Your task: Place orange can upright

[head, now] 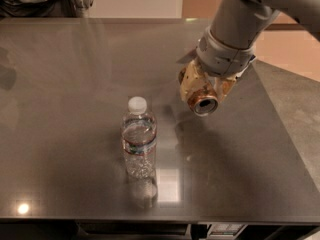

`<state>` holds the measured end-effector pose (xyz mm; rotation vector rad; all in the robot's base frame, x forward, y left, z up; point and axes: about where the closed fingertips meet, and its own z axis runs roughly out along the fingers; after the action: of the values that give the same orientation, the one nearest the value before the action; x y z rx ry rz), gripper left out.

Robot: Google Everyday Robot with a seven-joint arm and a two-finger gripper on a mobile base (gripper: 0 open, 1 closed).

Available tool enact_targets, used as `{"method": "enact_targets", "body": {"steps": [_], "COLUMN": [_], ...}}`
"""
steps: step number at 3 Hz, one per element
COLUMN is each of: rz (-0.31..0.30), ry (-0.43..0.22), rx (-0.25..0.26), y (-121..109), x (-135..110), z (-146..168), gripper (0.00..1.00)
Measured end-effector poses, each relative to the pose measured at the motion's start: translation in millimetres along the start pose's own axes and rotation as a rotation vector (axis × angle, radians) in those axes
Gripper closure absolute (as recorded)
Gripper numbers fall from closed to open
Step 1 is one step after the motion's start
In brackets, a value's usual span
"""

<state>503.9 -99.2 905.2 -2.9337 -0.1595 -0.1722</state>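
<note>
My gripper (205, 89) hung over the right half of the table (75, 84). Its fingers were clamped on the orange can (204, 104), which was tilted clear of the surface, one silver end showing. The water bottle (139, 144) stood upright, well apart.

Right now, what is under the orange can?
Only bare table with a dark reflection. The orange can hangs tilted in the gripper, off the surface. The arm hides the table behind it.
</note>
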Motion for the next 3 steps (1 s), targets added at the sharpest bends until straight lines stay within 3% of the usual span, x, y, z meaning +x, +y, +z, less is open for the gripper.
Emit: {"method": "enact_targets", "body": {"steps": [3], "rz": [0.419], "ry": [0.097], "rx": [-0.019], "y": [0.9], "x": [10.7], "z": [-22.4], "gripper": [1.0]}}
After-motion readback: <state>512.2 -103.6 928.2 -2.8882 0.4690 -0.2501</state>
